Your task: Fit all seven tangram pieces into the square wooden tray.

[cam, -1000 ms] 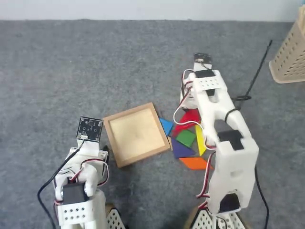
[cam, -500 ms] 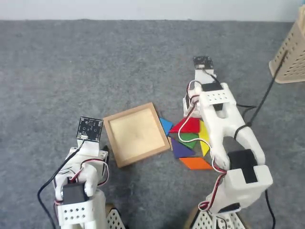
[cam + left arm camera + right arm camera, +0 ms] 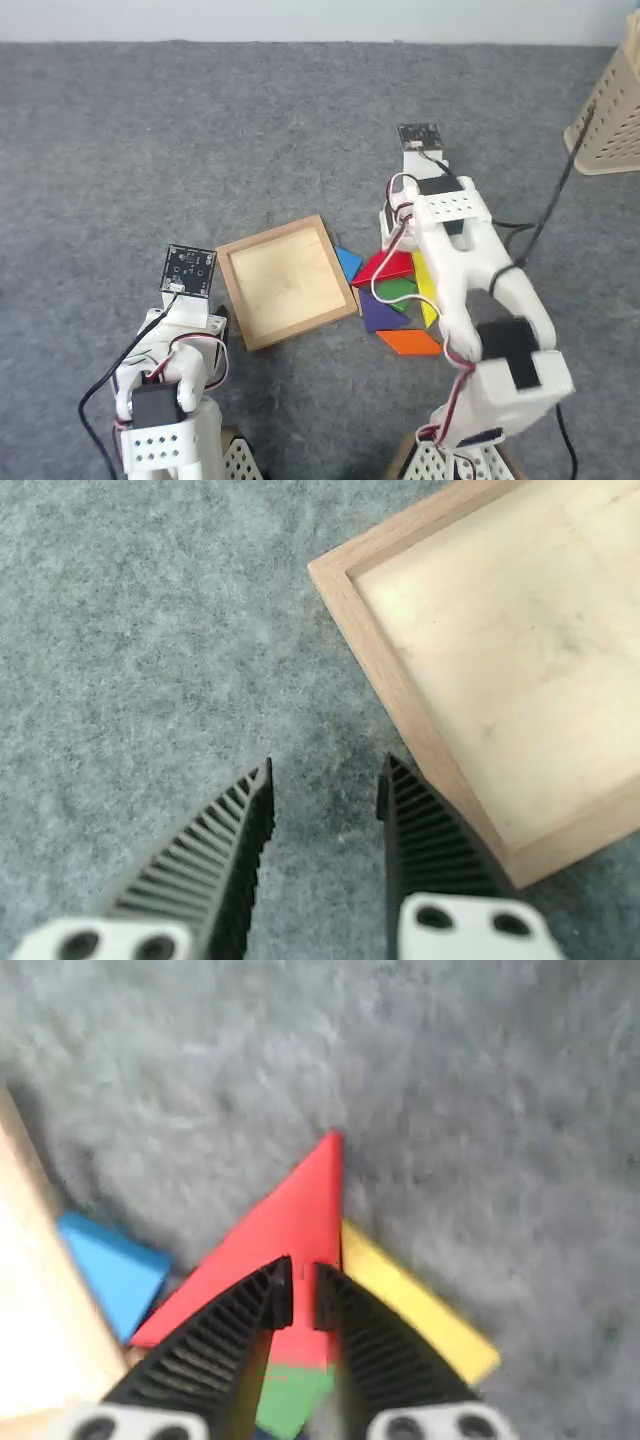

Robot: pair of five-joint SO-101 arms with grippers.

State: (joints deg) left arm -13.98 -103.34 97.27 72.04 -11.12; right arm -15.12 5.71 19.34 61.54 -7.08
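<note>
Right gripper (image 3: 302, 1285): your fingers are pressed nearly together, with just a thin slit between the tips. They sit over the red triangle (image 3: 290, 1225); you cannot tell whether they touch it.
Red triangle: flat on the carpet (image 3: 200, 130), one point aimed away from the gripper.
Neighbours: the yellow piece (image 3: 420, 1315) lies along one edge of the red triangle, the green piece (image 3: 290, 1385) sits under your fingers at its base, and the blue piece (image 3: 115, 1265) is off to its other side.
Rest of the cluster: the purple piece (image 3: 378, 313) and the orange piece (image 3: 408, 341) lie nearer the arm's base, packed close to the others.
Wooden tray (image 3: 300, 327): turned at an angle on the carpet, between your two arms. The blue piece is just beside it, and every visible piece lies outside it.
Left gripper (image 3: 327, 780): fingers spread apart, low over bare carpet, just beside the tray's rim.
Far corner: a beige slotted basket (image 3: 605, 120), well apart from the pieces.
</note>
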